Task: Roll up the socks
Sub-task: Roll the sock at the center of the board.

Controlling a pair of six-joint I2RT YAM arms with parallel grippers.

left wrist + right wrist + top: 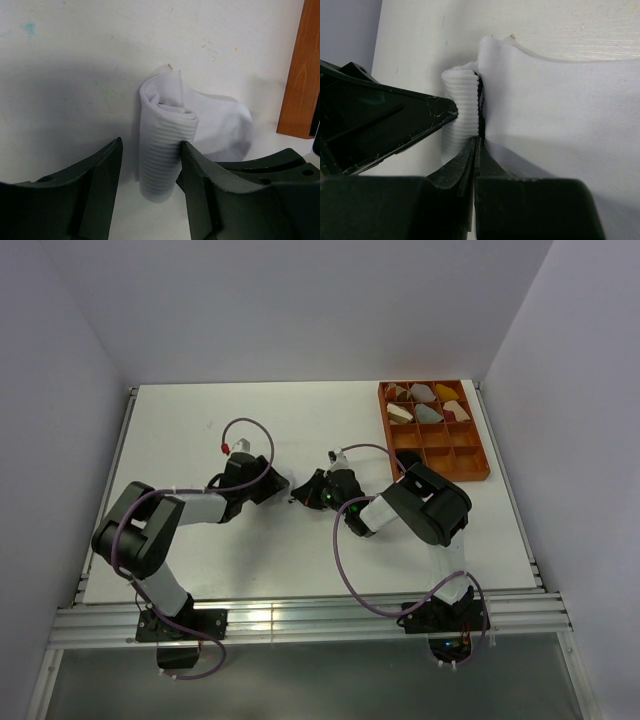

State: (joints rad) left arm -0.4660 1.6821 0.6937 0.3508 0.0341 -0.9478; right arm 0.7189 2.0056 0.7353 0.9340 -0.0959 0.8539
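Note:
A white sock [220,125] lies on the table, its ribbed cuff end rolled into a short tube [165,155]. My left gripper [151,145] stands open around this roll: its right finger touches the roll, while the left finger stands off it with a gap. My right gripper [479,140] is shut, its tips pushed into the crease between the roll [462,100] and the flat part of the sock [560,100]. The left gripper's finger [420,115] sits on the roll's other side. From above, both grippers [285,490] [305,493] meet mid-table and hide the sock. A black bundle is in view in the tray.
An orange compartment tray [476,430] at the back right holds several rolled bundles [428,405]. Its wall [300,70] shows at the right of the left wrist view. Metal rails run along the near edge of the table.

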